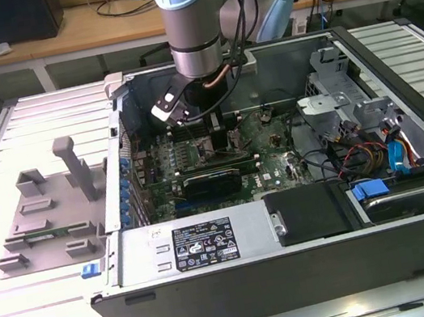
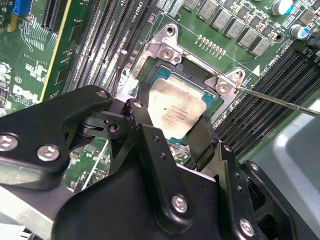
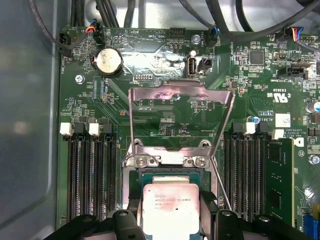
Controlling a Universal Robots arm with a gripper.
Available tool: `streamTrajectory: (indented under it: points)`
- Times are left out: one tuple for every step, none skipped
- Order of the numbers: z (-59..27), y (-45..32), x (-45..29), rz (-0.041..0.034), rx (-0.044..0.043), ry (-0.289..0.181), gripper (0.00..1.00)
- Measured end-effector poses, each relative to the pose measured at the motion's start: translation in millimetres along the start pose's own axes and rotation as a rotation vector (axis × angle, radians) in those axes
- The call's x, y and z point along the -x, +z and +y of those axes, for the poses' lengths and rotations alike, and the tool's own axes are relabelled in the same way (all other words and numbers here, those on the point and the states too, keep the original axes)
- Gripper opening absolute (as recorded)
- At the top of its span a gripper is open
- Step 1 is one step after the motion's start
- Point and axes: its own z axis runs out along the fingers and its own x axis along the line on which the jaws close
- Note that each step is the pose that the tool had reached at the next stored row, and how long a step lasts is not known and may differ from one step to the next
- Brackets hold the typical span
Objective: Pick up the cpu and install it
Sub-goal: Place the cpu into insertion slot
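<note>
The cpu [image 2: 175, 111], a small square chip with a pale silver top, sits between my gripper's [image 2: 172, 127] two black fingers [image 2: 202, 137], which press on its opposite edges. It hangs slightly tilted just over the open socket [image 2: 200, 75] on the green motherboard. In the first wrist view the cpu [image 3: 170, 210] lies below the socket's raised metal load plate [image 3: 180, 95], with my gripper [image 3: 171, 222] around it. In the exterior view my gripper [image 1: 212, 124] reaches down inside the open computer case [image 1: 297, 271].
Black memory slots [image 3: 90, 175] flank the socket, and one green memory stick [image 3: 280, 180] stands in a slot. A thin lever wire [image 2: 280, 101] juts from the socket. A grey plastic fixture [image 1: 49, 212] stands on the table at the exterior view's left. Cables [image 1: 360, 157] and drives crowd the case's other end.
</note>
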Motion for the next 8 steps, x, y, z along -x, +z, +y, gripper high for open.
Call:
streamTrajectory:
  points:
    - [0.0, 0.3, 0.0, 0.0, 0.0, 0.0, 0.54]
    - [-0.1, 1.0, 0.0, -0.0003, -0.0002, 0.0, 0.54]
    - [-0.1, 1.1, 0.0, -0.0003, -0.0002, 0.0, 0.54]
    - [-0.1, 1.1, 0.0, -0.0003, -0.0002, 0.0, 0.54]
    - [-0.1, 1.2, 0.0, -0.0002, -0.0001, 0.0, 0.54]
    - [-0.1, 1.3, 0.0, -0.0001, -0.0001, 0.0, 0.54]
    - [-0.1, 1.3, 0.0, -0.0001, 0.0, 0.0, 0.54]
    - [-0.1, 1.4, 0.0, 0.0, 0.0, 0.0, 0.54]
